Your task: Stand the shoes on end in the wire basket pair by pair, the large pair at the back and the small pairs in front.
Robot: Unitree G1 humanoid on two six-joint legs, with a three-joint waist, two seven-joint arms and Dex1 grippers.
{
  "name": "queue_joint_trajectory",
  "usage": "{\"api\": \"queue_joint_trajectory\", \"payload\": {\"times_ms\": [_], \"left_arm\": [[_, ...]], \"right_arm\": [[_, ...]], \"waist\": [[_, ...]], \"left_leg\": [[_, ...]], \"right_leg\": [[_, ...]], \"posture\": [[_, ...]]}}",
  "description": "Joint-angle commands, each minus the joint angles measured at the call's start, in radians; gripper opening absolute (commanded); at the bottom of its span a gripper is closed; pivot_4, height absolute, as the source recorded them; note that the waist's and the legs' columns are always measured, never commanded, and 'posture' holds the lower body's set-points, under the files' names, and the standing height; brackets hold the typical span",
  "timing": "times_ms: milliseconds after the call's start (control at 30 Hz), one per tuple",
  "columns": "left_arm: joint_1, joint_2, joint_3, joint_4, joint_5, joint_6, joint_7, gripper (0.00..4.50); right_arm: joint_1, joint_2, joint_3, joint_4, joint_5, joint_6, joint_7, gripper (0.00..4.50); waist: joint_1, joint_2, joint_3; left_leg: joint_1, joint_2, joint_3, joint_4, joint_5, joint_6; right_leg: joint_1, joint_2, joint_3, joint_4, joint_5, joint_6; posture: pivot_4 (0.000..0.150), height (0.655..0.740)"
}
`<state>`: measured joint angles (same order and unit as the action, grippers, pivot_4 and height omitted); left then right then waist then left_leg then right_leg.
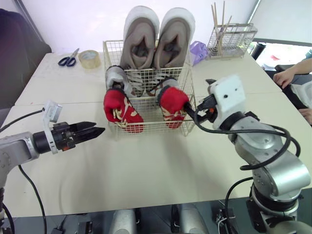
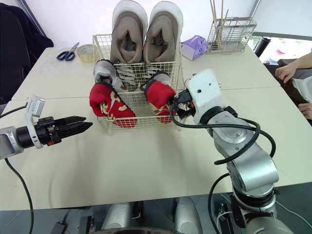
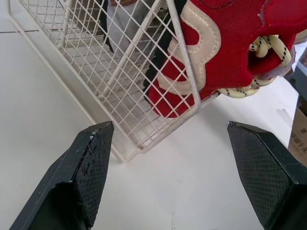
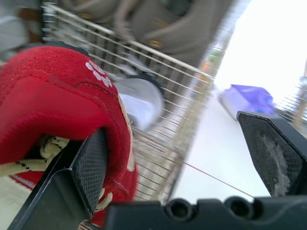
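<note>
The wire basket stands mid-table. A large beige pair stands on end at its back, a grey pair sits in the middle, and two red shoes are at the front, leaning over the rim. My left gripper hovers open just left of the basket's front corner, level with the left red shoe. At the basket's right front corner my right gripper is open. One of its fingers rests against the right red shoe, the other is outside the wire wall.
Behind the basket lie scissors and a tape roll at the left. A purple packet and a wire holder with chopsticks are at the right. A person's hand rests at the far right edge.
</note>
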<state>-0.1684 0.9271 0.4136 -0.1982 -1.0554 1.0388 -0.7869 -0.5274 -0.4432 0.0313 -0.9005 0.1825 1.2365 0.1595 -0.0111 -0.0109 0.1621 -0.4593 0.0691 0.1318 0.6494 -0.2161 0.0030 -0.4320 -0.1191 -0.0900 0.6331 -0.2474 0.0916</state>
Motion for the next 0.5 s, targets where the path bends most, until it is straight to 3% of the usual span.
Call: {"api": "queue_joint_trajectory", "payload": {"times_ms": [33, 300, 500], "left_arm": [[-0.028, -0.005, 0.007, -0.008, 0.005, -0.004, 0.004, 3.88], [-0.023, -0.004, 0.010, -0.007, 0.011, 0.003, 0.002, 3.88], [-0.024, -0.018, 0.005, -0.008, 0.018, 0.001, 0.004, 3.88]], "right_arm": [[-0.003, 0.046, -0.018, -0.024, 0.020, -0.007, 0.001, 4.50], [0.078, 0.080, -0.123, -0.076, 0.070, 0.026, 0.046, 4.50], [0.205, 0.050, -0.210, -0.116, 0.175, -0.094, 0.178, 4.50]], "waist": [[-0.002, 0.000, 0.000], [0.000, 0.000, 0.000], [-0.002, 0.000, 0.000]], "left_leg": [[0.000, 0.000, 0.000, 0.000, 0.000, 0.000], [0.000, 0.000, 0.000, 0.000, 0.000, 0.000], [0.000, 0.000, 0.000, -0.001, 0.000, 0.000]], "right_leg": [[0.000, 0.000, 0.000, 0.000, 0.000, 0.000], [0.000, 0.000, 0.000, 0.000, 0.001, 0.002], [0.000, 0.000, 0.000, 0.000, 0.001, 0.002]], "posture": [[0.150, 0.7400], [0.150, 0.7400], [0.150, 0.7400]]}}
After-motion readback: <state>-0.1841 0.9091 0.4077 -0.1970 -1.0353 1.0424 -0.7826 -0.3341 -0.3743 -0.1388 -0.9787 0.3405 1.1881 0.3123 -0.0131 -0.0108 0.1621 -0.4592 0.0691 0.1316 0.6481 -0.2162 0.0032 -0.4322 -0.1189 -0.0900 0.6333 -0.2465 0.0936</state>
